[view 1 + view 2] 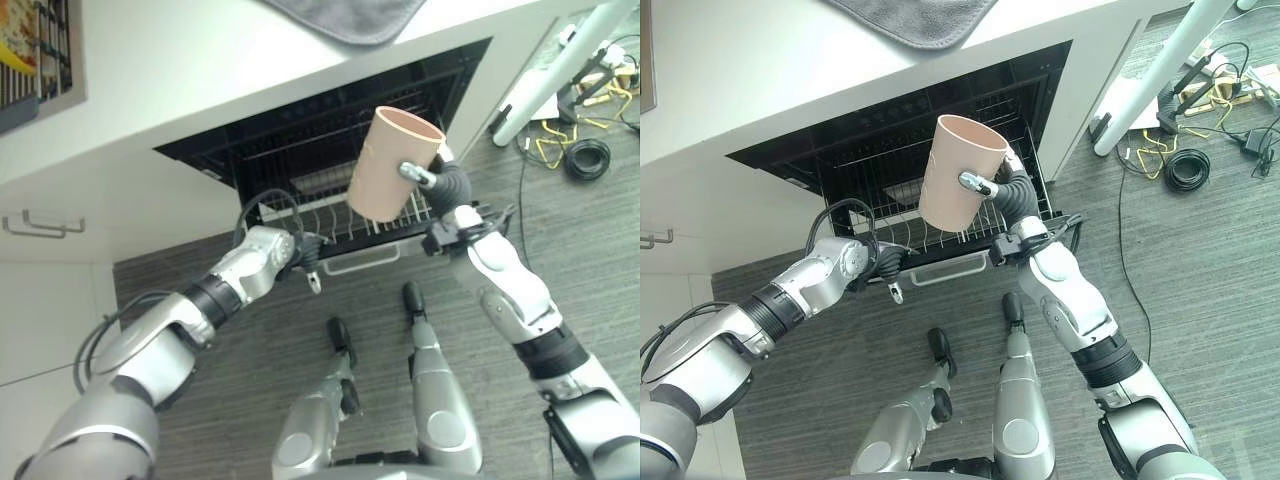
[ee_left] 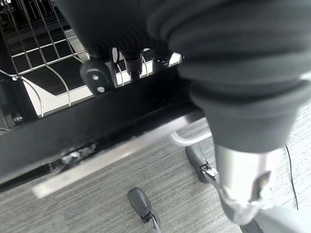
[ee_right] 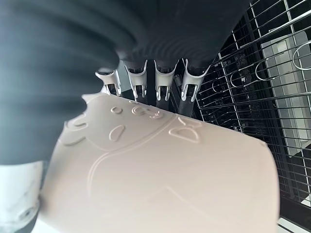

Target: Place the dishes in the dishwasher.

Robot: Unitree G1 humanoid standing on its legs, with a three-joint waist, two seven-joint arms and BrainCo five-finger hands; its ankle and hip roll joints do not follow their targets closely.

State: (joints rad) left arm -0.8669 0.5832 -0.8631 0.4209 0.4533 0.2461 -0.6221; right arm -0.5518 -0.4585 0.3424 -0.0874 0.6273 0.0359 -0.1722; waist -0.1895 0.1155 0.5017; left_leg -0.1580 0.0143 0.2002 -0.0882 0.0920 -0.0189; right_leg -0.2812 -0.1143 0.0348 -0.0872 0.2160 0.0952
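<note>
Right hand [image 1: 1012, 192] fingers curled around pink cup [image 1: 958, 172], held upright, mouth up, directly above pulled-out dishwasher rack [image 1: 970, 225]; left hand [image 1: 883, 262] fingers spread at rack's front edge

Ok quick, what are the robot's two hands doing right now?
Left hand: at the front edge of the rack; grip cannot be told.
Right hand: closed around the pink cup.
</note>
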